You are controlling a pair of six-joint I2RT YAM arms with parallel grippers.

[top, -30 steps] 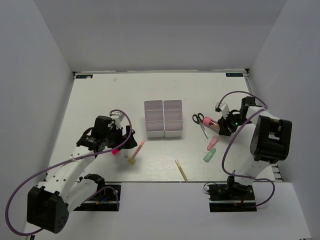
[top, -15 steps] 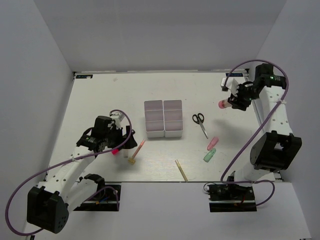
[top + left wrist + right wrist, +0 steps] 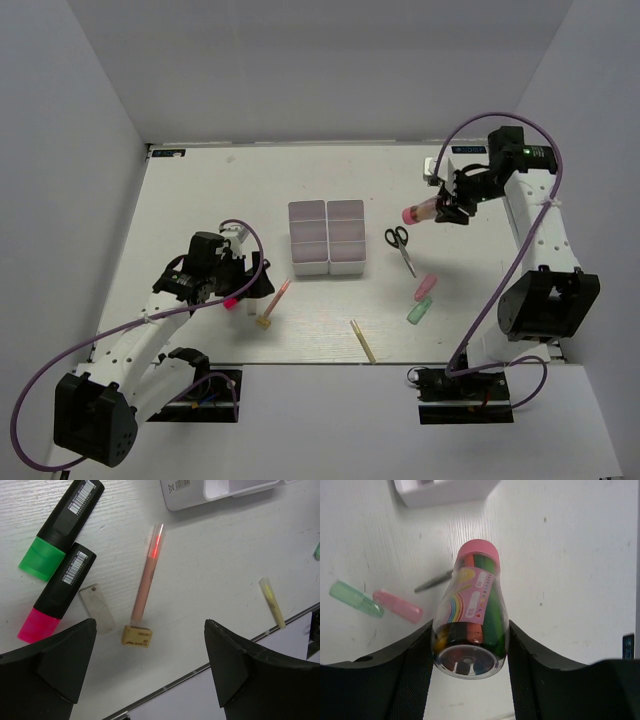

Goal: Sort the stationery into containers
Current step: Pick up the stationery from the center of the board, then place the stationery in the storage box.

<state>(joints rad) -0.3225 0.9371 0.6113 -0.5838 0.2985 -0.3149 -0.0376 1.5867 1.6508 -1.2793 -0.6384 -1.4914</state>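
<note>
Right gripper (image 3: 470,652) clamped on a pink-capped crayon tube (image 3: 472,595), aloft to the right of the white bins (image 3: 310,266), just beyond the scissors (image 3: 404,252). Left gripper (image 3: 150,667) spread wide, hovering over the pink pencil (image 3: 147,577) and tan eraser (image 3: 136,635), near-left of the bins.

White table (image 3: 200,190), pale enclosure walls (image 3: 300,70), small label (image 3: 467,150) at far edge
</note>
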